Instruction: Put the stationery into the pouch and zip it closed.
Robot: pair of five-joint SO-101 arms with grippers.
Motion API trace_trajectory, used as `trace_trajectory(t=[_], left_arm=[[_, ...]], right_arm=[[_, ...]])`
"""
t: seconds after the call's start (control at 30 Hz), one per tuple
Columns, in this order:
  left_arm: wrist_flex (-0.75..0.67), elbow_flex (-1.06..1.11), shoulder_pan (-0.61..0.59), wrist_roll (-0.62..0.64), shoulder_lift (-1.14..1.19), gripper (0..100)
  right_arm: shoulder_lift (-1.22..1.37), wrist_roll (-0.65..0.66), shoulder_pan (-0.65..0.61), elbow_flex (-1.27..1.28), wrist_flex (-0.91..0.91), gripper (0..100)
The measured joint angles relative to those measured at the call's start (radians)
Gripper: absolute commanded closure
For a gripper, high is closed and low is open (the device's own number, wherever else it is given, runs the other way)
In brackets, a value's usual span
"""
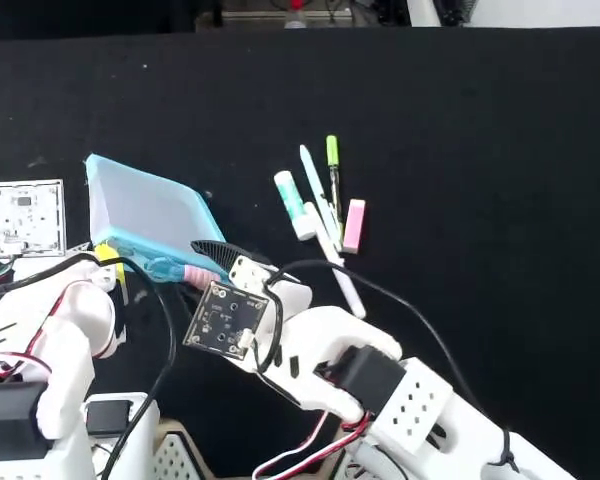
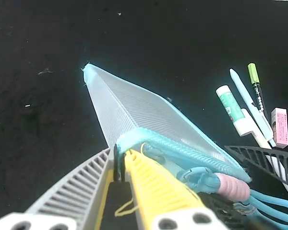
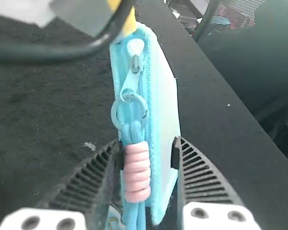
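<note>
Pale blue pouch (image 1: 145, 208) hangs tilted above black table (image 1: 480, 120), at 9 o'clock from table centre. Left gripper (image 1: 108, 255) sits at pouch's 7 o'clock corner; left wrist view has yellow and grey fingers pinched tight on the pouch hem, no gap between them. Zip pull, a pink bead (image 3: 137, 172) on blue cord, hangs off pouch's 5 o'clock end. Right gripper (image 3: 145, 148) part-open, jaws astride that end and the bead; firm contact not discernible. Stationery loose on table at 3 o'clock of pouch, well apart from it: glue stick (image 1: 294, 205), green highlighter (image 1: 332, 160), pink eraser (image 1: 354, 225), white pen (image 1: 335, 265), bunched closely together
</note>
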Motion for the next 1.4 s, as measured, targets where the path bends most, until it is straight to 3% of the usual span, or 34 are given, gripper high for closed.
trace_trajectory(t=[0.27, 0.5, 0.8, 0.97, 1.4], left_arm=[[0.0, 0.0, 0.0, 0.0, -0.002, 97], [0.0, 0.0, 0.0, 0.0, -0.003, 97], [0.0, 0.0, 0.0, 0.0, -0.005, 97], [0.0, 0.0, 0.0, 0.0, -0.005, 97], [0.0, 0.0, -0.005, 0.0, 0.003, 97]], right_arm=[[0.0, 0.103, 0.002, 0.041, 0.0, 84.2], [0.0, 0.081, 0.003, 0.041, 0.0, 98.8], [0.0, 0.012, 0.008, 0.041, 0.0, 98.2], [0.0, 0.009, 0.008, 0.041, 0.0, 85.9], [0.0, 0.008, 0.008, 0.02, 0.021, 91.0]])
